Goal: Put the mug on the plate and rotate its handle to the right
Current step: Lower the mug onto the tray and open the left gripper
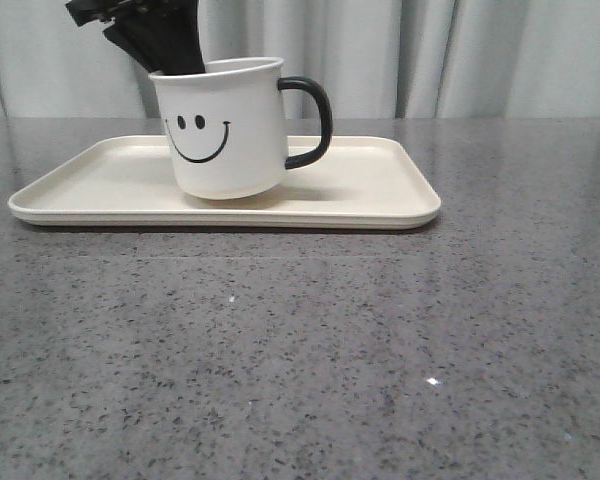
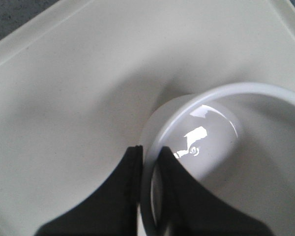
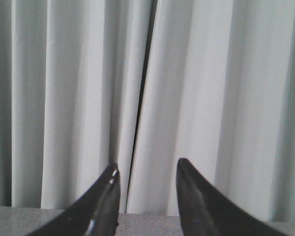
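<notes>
One white smiley mug (image 1: 223, 128) hangs tilted just above the cream tray (image 1: 380, 205), handle (image 1: 315, 120) right; left claw (image 2: 150, 169) clamps its rim, so release comes next; right claw (image 3: 146, 191) gapes empty.

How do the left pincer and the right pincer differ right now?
The left pincer is shut on the mug, one finger inside its rim and one outside; the right pincer is open and holds nothing. The left one is over the plate; the right one faces the curtain, away from the mug. Both have black, tapered fingers.
</notes>
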Motion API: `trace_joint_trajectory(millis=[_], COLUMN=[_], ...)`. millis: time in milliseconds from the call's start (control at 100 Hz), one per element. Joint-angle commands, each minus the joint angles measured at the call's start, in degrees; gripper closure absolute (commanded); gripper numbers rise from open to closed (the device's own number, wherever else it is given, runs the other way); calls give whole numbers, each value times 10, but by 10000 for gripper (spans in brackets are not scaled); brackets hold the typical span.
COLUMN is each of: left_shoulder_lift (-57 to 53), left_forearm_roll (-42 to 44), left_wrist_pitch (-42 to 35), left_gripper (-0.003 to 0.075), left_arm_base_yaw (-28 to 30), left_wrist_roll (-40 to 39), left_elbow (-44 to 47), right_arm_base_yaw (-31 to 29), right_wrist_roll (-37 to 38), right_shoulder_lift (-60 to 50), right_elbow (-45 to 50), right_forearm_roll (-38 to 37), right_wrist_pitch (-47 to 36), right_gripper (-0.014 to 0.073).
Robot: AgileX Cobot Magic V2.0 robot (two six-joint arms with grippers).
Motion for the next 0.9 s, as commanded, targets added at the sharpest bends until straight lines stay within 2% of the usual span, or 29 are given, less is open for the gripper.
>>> trace_joint_trajectory(millis=[0, 890], left_shoulder_lift=[-30, -18], left_forearm_roll=[-25, -38], left_wrist_pitch=[-7, 2], left_gripper=[740, 738], left_arm_base_yaw=[-6, -13], left_wrist_roll=[5, 9], left_elbow=[-20, -19], right_arm_base_yaw=[-4, -4], right_wrist_roll=[-6, -6], right_shoulder_lift=[10, 10], right_elbow=[-19, -19], right_forearm_roll=[2, 2], right_wrist_pitch=[-38, -38], right_gripper=[295, 295])
